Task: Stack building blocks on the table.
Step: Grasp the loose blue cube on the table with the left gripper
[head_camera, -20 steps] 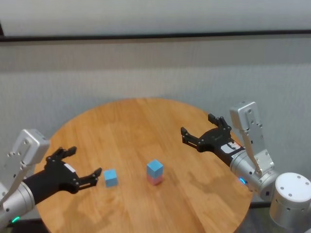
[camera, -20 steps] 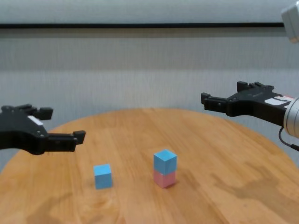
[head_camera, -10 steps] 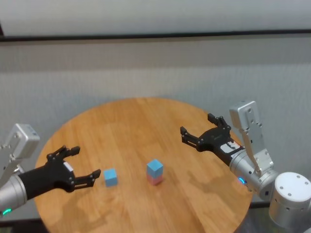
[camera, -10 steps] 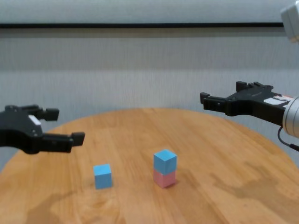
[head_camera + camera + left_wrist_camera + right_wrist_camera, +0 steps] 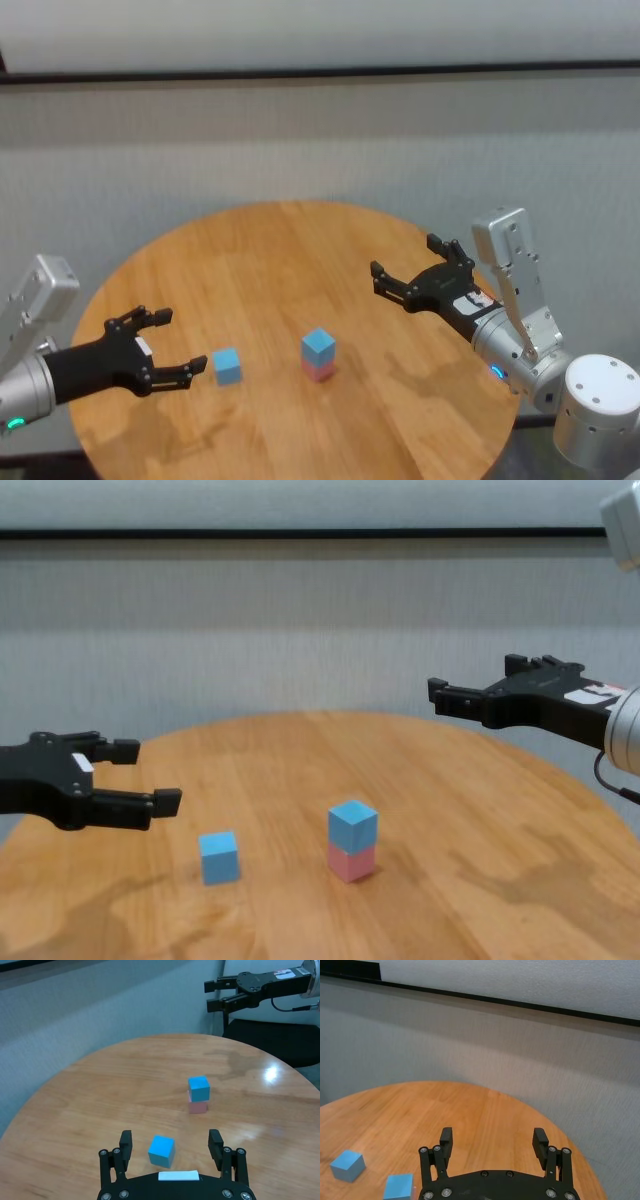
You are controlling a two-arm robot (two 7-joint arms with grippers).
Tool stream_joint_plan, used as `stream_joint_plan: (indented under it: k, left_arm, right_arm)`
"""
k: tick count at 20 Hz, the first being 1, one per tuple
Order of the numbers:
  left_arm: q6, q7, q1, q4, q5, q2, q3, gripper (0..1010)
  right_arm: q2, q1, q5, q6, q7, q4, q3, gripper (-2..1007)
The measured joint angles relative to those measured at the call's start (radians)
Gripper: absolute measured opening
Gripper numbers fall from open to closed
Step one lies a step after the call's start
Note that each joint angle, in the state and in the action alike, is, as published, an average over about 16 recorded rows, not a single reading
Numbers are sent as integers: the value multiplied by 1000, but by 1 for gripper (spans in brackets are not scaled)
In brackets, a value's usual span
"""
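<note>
On the round wooden table (image 5: 280,250) a light blue block (image 5: 319,345) sits on a pale pink block (image 5: 320,371), near the middle. A second light blue block (image 5: 227,365) lies alone to their left; it also shows in the left wrist view (image 5: 161,1150) and the chest view (image 5: 219,856). My left gripper (image 5: 170,345) is open, low over the table just left of the lone blue block, which lies ahead between its fingers (image 5: 216,1145). My right gripper (image 5: 412,270) is open and empty, held above the table's right side.
A grey wall runs behind the table. A dark chair seat (image 5: 280,1040) stands beyond the table's far edge in the left wrist view. The table's edge (image 5: 110,275) curves close to my left arm.
My left gripper has sunk lower toward the table and shifted slightly toward the lone blue block. The right arm and the blocks have not moved.
</note>
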Motion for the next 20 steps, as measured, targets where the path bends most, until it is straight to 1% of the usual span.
stream_joint_plan:
  k: [3,6,15,17,20]
  left_arm:
    - [-2,-7,-24,30,-3,-7,19,1000]
    - [8,1,-37,39,-2,-15,35,1000]
    - [81,81,-38,20,15,-49,85,1000]
    - [92,98,-42,29,20,-61,96,1000]
    - [98,120,-53,57,27,-81,108,1000]
  right_arm:
    - [0,0,0,0,0,0,0,1005]
    - [0,0,1,0,0,0,0,1005]
    - [-1,1,1,1,0,1,0,1005]
    - [-1,1,1,1,0,1,0,1005]
    - [-1,1,1,1,0,1,0,1004]
